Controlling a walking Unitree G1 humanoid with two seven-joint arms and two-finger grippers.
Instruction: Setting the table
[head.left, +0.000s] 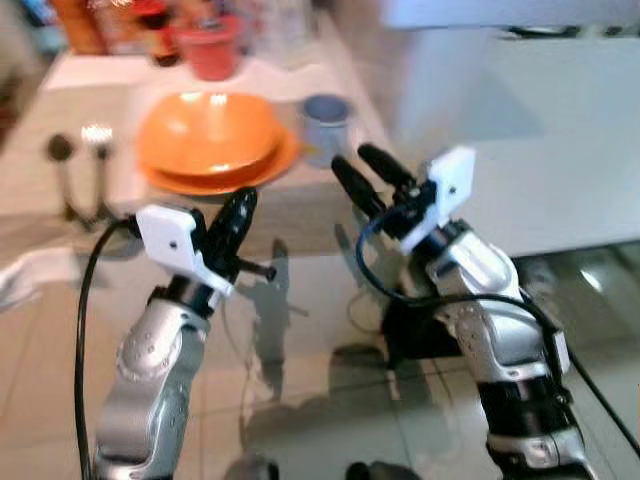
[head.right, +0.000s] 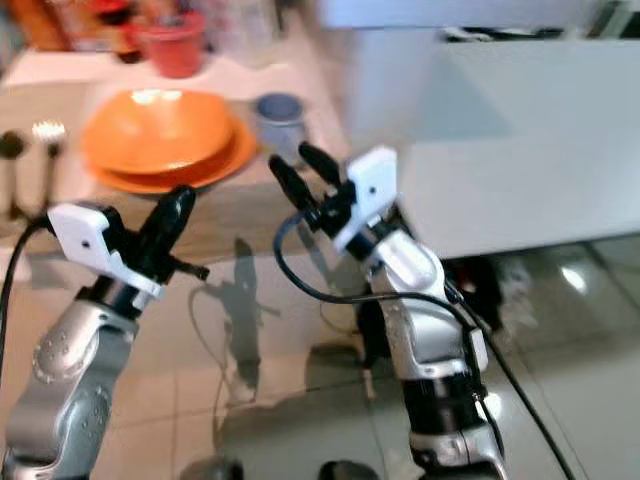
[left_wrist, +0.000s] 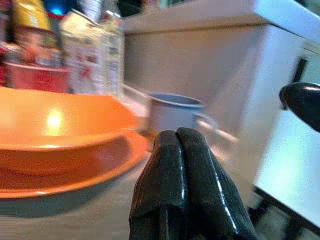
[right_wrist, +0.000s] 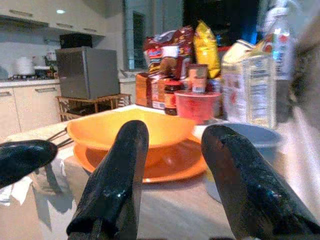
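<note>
Your left gripper (head.left: 238, 212) has its two black fingers (left_wrist: 187, 190) pressed flat together with nothing between them, raised in front of the near edge of the surface (head.left: 60, 175) and pointing toward the dishes. Your right gripper (head.left: 368, 170) has its fingers (right_wrist: 117, 185) spread well apart and empty, held up just before the surface's near right corner, beside the left gripper but not touching it. Ahead of both sits an orange bowl (head.left: 208, 130) resting inside an orange plate (head.left: 255, 172). Just to the right of the plate stands a blue-grey mug (head.left: 325, 122), close to the right gripper's fingertips. To the left of the plate a spoon (head.left: 62, 160) and a fork (head.left: 98, 150) lie side by side. Behind the bowl stands a red cup (head.left: 210, 45), with cartons and food packets (right_wrist: 185, 55) crowded at the back of the surface. A white cabinet (head.left: 520, 140) stands to the right, and glossy floor tiles (head.left: 320, 400) lie below your arms.
</note>
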